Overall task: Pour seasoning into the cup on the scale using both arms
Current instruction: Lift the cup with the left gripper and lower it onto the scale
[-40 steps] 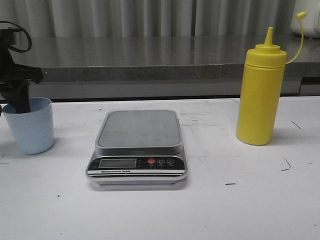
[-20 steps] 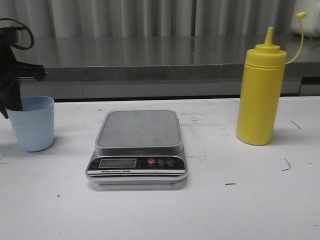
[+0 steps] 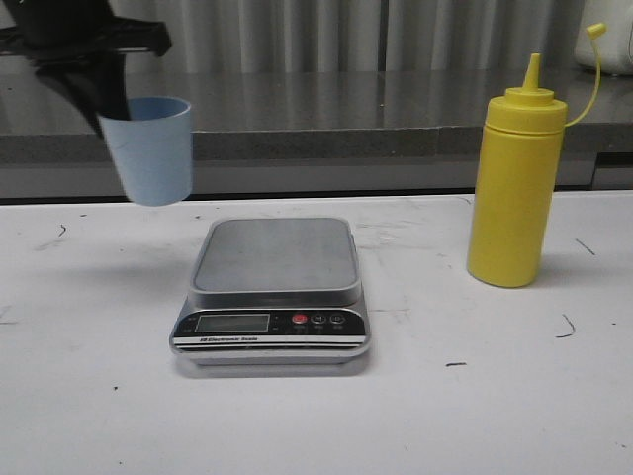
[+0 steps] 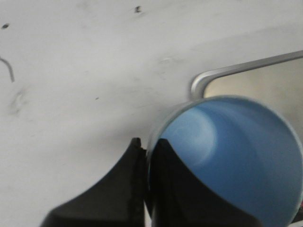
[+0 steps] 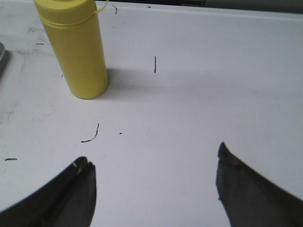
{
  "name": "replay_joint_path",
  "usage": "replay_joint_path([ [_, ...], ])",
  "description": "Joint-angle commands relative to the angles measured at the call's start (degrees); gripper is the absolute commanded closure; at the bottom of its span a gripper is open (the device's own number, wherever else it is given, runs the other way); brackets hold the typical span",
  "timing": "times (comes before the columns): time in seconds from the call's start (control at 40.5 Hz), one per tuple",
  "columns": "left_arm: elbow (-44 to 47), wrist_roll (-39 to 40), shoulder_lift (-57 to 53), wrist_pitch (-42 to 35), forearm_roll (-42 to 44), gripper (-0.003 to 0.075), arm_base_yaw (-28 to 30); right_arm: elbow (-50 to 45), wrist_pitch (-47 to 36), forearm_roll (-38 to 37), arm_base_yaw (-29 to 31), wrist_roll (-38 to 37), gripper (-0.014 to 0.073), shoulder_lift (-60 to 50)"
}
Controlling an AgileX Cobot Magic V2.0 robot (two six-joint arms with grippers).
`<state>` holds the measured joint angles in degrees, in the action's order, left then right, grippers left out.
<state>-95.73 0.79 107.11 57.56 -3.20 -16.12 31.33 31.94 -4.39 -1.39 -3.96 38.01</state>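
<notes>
One cup (image 3: 150, 148), pale blue and empty, was held clear of the desk (image 3: 514, 396) by the left hand (image 3: 99, 89), closed on its rim with one finger inside the wall, up and to the left of the scale (image 3: 274, 259). The seasoning (image 3: 516, 178) was left standing at the right, well apart, with the right hand (image 5: 154, 182) spread wide and empty. The thin-walled cup was judged light and easily squashed, so a gentle rim pinch suited it; the taller bottle would best be taken around its mid-body.
</notes>
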Motion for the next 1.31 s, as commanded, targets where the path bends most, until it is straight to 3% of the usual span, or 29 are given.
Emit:
replay_joint_path([
  [0.0,-2.8,0.4,-3.5,-1.5,-0.6,0.074,-3.9,2.0,-3.7,-0.7,0.0,0.3,0.0044,0.3],
  [0.124,-2.8,1.0,-2.9,-3.6,-0.6,0.074,-7.8,2.0,-3.7,-0.7,0.0,0.3,0.0044,0.3],
  [0.296,-2.9,9.1,-0.4,-7.7,1.2,0.0741,-11.1,2.0,-3.7,-0.7,0.0,0.3,0.0044,0.3],
  [0.939,-3.5,11.1,5.5,-8.1,0.9,0.0731,-11.3,2.0,-3.7,-0.7,0.0,0.3,0.0044,0.3],
  [1.013,-3.5,11.1,5.5,-8.1,0.8,0.0664,-11.4,2.0,-3.7,-0.7,0.0,0.3,0.0044,0.3],
  [1.186,-3.5,11.1,5.4,-8.3,0.5,0.0365,-11.4,2.0,-3.7,-0.7,0.0,0.3,0.0044,0.3],
  [1.284,-3.5,10.6,4.4,-9.0,0.4,0.0289,-11.4,2.0,-3.7,-0.7,0.0,0.3,0.0044,0.3],
])
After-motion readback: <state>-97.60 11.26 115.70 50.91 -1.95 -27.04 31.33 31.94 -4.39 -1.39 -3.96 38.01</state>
